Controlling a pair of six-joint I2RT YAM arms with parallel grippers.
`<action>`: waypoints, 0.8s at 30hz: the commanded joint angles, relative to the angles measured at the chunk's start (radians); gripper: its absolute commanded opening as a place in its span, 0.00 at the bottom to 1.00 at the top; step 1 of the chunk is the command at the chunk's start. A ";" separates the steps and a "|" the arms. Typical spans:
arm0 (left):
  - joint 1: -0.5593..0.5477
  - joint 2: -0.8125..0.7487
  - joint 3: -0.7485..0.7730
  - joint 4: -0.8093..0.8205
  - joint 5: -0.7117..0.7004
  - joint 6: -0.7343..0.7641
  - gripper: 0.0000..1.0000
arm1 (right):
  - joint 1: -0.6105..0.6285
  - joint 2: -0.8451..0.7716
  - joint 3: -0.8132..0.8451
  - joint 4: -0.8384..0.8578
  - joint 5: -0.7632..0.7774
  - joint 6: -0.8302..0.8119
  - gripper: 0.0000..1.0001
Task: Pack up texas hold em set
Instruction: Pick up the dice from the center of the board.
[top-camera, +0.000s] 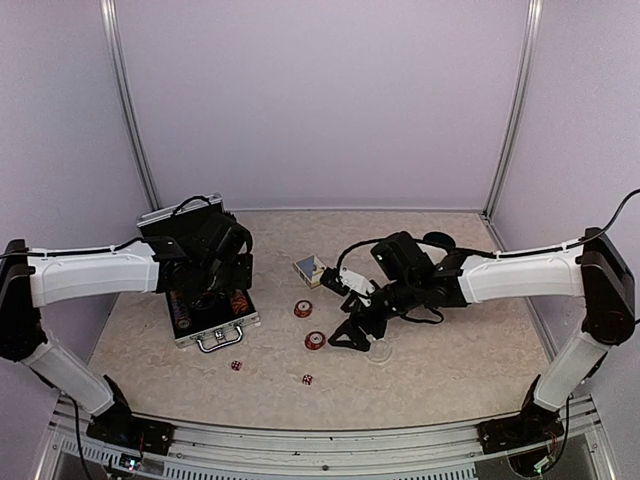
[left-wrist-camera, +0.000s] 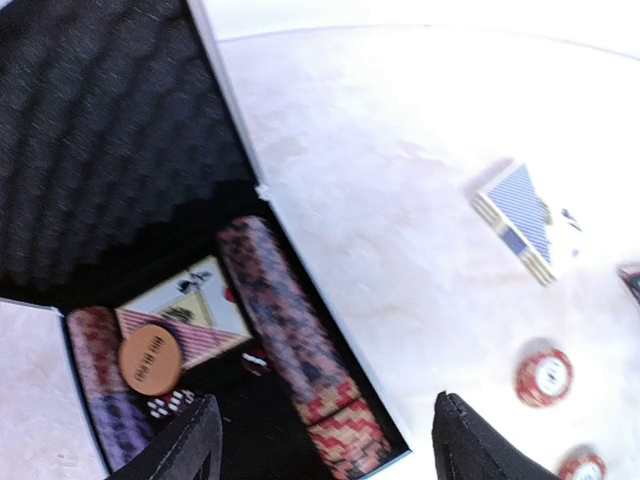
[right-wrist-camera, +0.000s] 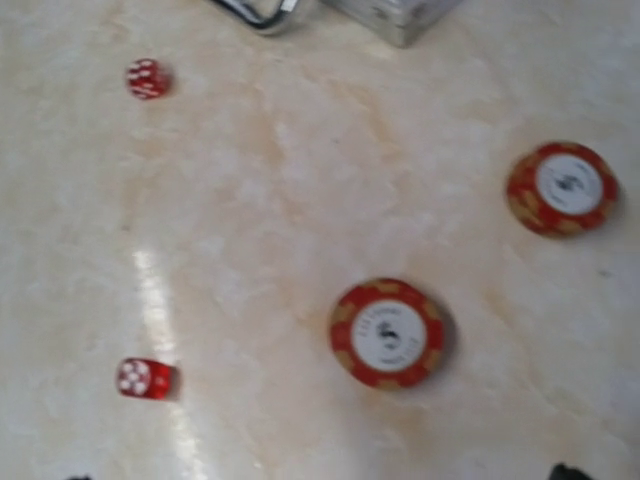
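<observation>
The silver briefcase (top-camera: 222, 328) lies open at the left, its black lid (top-camera: 178, 218) raised. Inside it are rows of chips (left-wrist-camera: 300, 345), a card box (left-wrist-camera: 185, 298) and a brown disc (left-wrist-camera: 150, 358). My left gripper (top-camera: 215, 290) hovers open over the case's right edge, with nothing between its fingertips (left-wrist-camera: 192, 445). Two red-and-white chips (right-wrist-camera: 388, 332) (right-wrist-camera: 562, 188) and two red dice (right-wrist-camera: 147, 79) (right-wrist-camera: 145, 378) lie loose on the table. My right gripper (top-camera: 355, 335) hangs open to the right of the nearer chip (top-camera: 315, 341). A blue-backed card box (top-camera: 310, 270) sits mid-table.
The case's handle (top-camera: 212, 343) faces the near edge. A faint clear disc (top-camera: 381, 352) lies beside the right gripper. A dark round thing (top-camera: 437, 239) shows behind the right arm. White walls and metal posts enclose the beige table.
</observation>
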 joint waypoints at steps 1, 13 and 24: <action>-0.034 -0.070 -0.097 0.113 0.159 0.001 0.75 | -0.028 -0.046 0.026 -0.034 0.085 0.057 0.99; -0.206 -0.179 -0.262 0.215 0.260 -0.041 0.94 | -0.147 -0.091 0.003 -0.057 0.205 0.109 0.99; -0.393 0.012 -0.199 0.185 0.326 -0.223 0.85 | -0.229 -0.098 -0.016 -0.011 0.183 0.091 0.99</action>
